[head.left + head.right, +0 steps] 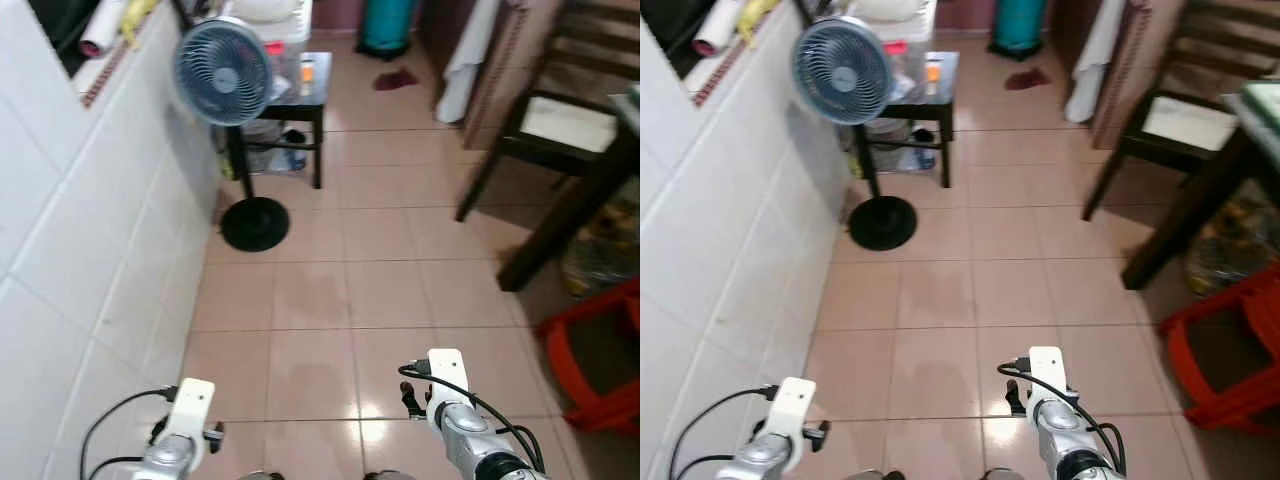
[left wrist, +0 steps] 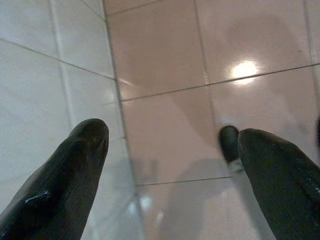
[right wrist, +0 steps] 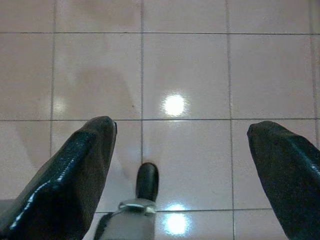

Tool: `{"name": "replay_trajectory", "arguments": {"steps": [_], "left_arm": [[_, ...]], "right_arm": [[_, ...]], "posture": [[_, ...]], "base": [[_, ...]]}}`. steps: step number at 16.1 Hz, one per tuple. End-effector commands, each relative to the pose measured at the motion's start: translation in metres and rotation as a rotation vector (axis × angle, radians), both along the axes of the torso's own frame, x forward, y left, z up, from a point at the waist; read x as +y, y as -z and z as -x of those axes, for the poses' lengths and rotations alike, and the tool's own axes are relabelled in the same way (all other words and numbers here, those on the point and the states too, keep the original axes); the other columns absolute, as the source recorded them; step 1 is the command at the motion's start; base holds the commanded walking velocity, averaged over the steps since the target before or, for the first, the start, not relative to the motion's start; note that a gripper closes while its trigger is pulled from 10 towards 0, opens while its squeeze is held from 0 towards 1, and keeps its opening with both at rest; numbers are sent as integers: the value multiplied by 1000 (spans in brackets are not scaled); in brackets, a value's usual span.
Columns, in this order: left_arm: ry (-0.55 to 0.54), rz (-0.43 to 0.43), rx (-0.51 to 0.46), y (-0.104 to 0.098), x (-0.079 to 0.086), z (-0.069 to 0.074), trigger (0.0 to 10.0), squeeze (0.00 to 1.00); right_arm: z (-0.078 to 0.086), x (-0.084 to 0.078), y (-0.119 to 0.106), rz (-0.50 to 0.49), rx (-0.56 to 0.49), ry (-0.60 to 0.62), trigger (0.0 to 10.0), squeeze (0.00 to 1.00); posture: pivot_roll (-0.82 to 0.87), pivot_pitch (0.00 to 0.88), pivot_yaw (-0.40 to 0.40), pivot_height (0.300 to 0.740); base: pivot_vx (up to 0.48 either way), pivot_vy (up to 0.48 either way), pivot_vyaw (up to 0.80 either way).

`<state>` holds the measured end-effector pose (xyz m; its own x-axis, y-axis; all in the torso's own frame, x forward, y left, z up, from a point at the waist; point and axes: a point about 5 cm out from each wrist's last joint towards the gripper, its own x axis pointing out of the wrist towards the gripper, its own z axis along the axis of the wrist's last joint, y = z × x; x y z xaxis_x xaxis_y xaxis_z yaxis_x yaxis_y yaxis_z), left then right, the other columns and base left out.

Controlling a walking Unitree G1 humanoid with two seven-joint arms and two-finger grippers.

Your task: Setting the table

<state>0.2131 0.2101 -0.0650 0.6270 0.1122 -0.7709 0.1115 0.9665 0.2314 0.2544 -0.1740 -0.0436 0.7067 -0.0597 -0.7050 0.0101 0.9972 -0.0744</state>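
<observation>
Both arms hang low at the bottom of the eye views, the left arm beside the white tiled wall and the right arm over the pink floor tiles. In the left wrist view my left gripper is open, its two black fingers wide apart above the floor and the wall's base. My right gripper is open too, with floor tiles and a black-tipped grey object showing between its fingers. A dark table shows at the right edge, its top corner pale green. No tableware can be made out.
A standing fan on a round black base stands ahead by the wall. Behind it is a small dark side table with clutter. A dark wooden chair and a red stool stand at the right. A white tiled counter wall runs along the left.
</observation>
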Motion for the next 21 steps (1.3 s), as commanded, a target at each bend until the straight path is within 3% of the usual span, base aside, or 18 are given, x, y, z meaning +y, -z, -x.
{"name": "replay_trajectory", "arguments": {"steps": [1, 8, 21], "left_arm": [[-9, -34, 17, 2, 11, 7, 10000, 0], [-6, -44, 33, 2, 19, 11, 10000, 0], [19, -36, 49, 5, 12, 12, 10000, 0]], "right_arm": [[4, 0, 3, 7, 12, -16, 10000, 0], [3, 3, 2, 3, 8, -16, 10000, 0], [3, 4, 3, -9, 11, 0, 10000, 0]], "posture": [[-126, 144, 9, 740], [-126, 151, 13, 740], [-128, 154, 22, 740]], "base": [[0, 0, 0], [245, 0, 320], [402, 43, 0]]}}
